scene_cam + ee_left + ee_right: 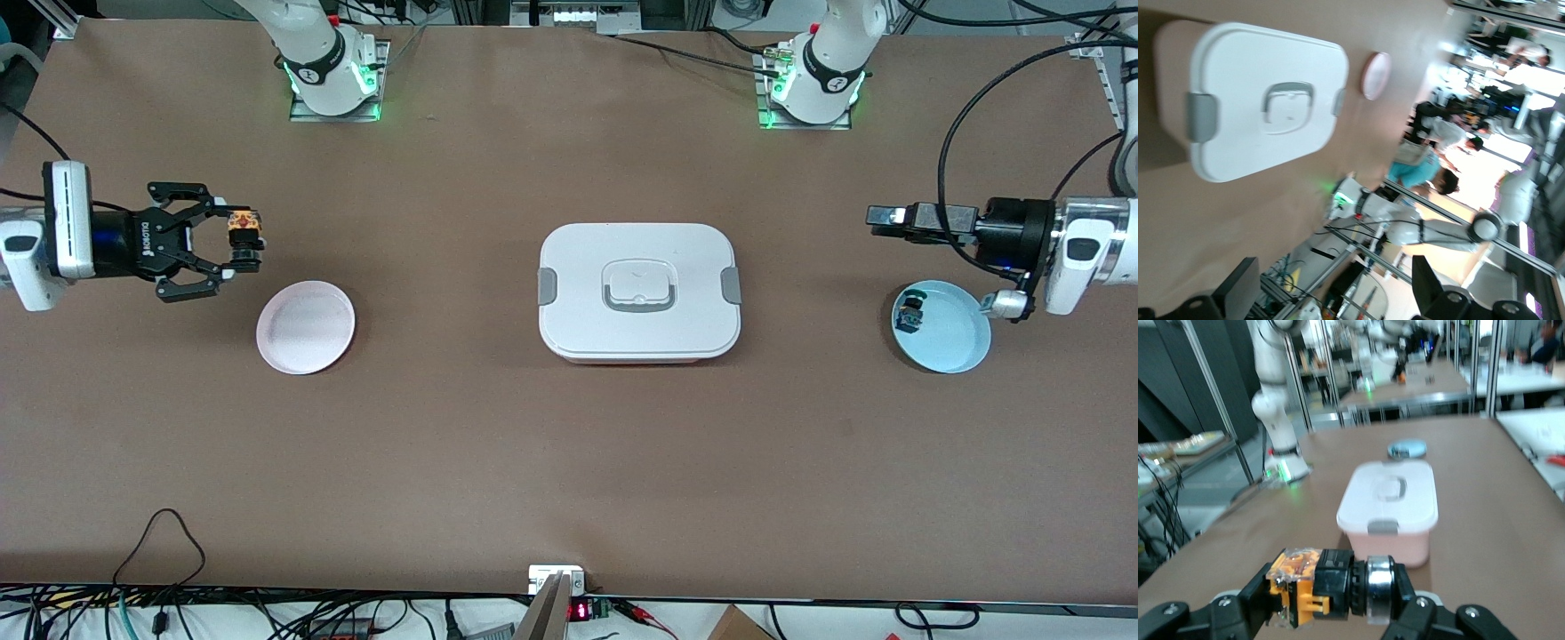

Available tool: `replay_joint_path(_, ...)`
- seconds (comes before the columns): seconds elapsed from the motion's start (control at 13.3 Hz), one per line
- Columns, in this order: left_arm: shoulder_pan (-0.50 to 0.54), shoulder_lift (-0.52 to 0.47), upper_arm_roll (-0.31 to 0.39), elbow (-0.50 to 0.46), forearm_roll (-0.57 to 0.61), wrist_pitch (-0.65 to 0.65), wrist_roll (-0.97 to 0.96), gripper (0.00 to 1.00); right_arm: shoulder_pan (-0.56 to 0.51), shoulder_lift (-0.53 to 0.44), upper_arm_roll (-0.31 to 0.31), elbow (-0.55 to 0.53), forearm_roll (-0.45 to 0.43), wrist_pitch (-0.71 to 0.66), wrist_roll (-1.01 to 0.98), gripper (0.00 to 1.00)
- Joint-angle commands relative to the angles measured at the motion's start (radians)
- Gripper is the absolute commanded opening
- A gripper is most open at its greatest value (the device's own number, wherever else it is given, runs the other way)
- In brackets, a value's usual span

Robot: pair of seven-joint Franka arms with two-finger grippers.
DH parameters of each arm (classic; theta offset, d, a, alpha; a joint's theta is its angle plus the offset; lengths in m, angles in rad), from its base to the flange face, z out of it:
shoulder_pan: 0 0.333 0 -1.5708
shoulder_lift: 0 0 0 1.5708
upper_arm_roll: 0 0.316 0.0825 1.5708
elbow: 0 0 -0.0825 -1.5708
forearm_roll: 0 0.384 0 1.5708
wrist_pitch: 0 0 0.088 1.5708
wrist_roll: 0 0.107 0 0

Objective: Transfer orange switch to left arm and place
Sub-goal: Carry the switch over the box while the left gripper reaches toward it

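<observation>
The orange switch (243, 237) is clamped between the fingers of my right gripper (228, 242), up over the table at the right arm's end, just beside the pink plate (305, 326). In the right wrist view the switch (1315, 587) lies crosswise in the gripper (1331, 595), orange part at one end and silver ring at the other. The white box (638, 289) stands shut in the middle of the table; it also shows in the left wrist view (1265, 100) and the right wrist view (1390, 499). My left gripper (878, 217) is open and empty, over the table by the light blue plate (956, 338).
A small dark switch (909, 313) with green and blue parts lies in the light blue plate. The pink plate holds nothing. Cables run along the table's edge nearest the front camera. Both arm bases stand at the table edge farthest from the front camera.
</observation>
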Motion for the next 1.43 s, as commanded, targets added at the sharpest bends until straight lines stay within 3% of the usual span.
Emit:
replay_joint_path(0.0,-0.011,0.028,-0.007,0.025,-0.072,-0.019,0.046,1.00,-0.014,0.039,0.009,0.001,0.108,-0.072,-0.048,0.00)
replay_joint_path(0.53,-0.036,0.053,-0.079,-0.001,-0.138,0.081,0.152,1.00,-0.016,0.044,0.009,0.001,0.116,-0.070,-0.050,0.00)
replay_joint_path(0.75,-0.080,0.053,-0.079,-0.043,-0.244,0.136,0.186,1.00,-0.010,0.044,0.009,0.001,0.124,-0.063,-0.047,0.00)
replay_joint_path(1.12,-0.162,0.041,-0.079,-0.119,-0.353,0.232,0.258,1.00,0.062,0.044,0.017,-0.031,0.239,0.015,-0.003,0.00)
replay_joint_path(1.35,-0.221,0.041,-0.078,-0.185,-0.492,0.280,0.328,1.00,0.159,0.045,0.018,-0.036,0.320,0.100,0.037,0.00)
